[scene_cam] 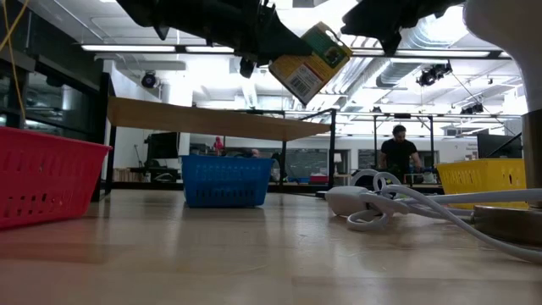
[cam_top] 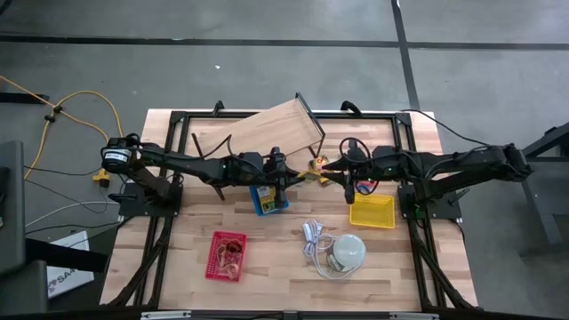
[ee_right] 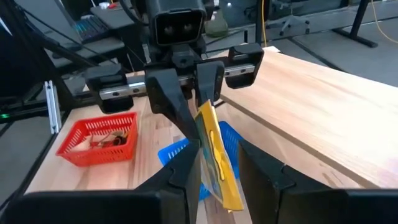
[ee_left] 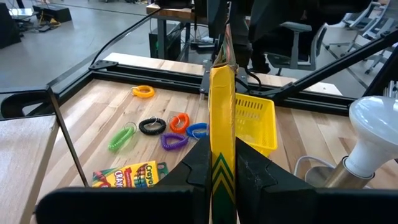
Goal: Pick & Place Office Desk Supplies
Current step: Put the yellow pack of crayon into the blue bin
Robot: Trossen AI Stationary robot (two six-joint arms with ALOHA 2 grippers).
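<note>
From above, both arms meet over the middle of the table [cam_top: 178, 267]: the left gripper [cam_top: 286, 173] and the right gripper [cam_top: 331, 165] face each other with a yellow crayon box [cam_top: 313, 171] between them, to the right of the blue basket [cam_top: 268, 198]; a red basket [cam_top: 227, 256] and a yellow basket [cam_top: 372, 212] sit to either side, and a white lamp [cam_top: 348, 252] with its cord lies near the front. From table height, the crayon box [scene_cam: 309, 61] hangs tilted in the air, well clear of the wood. The left wrist camera shows the left gripper [ee_left: 222, 163] clenched on the box's [ee_left: 222, 124] edge, with coloured coil bands [ee_left: 163, 130] and a second crayon box [ee_left: 127, 174] lying on the table beyond. The right wrist camera shows the right gripper's [ee_right: 219, 163] fingers standing apart on either side of the box [ee_right: 216, 155], no longer pinching it. This looks like a hand-over; the left fingers should stay closed on the box as the right draws away, or it may swing and drop.
</note>
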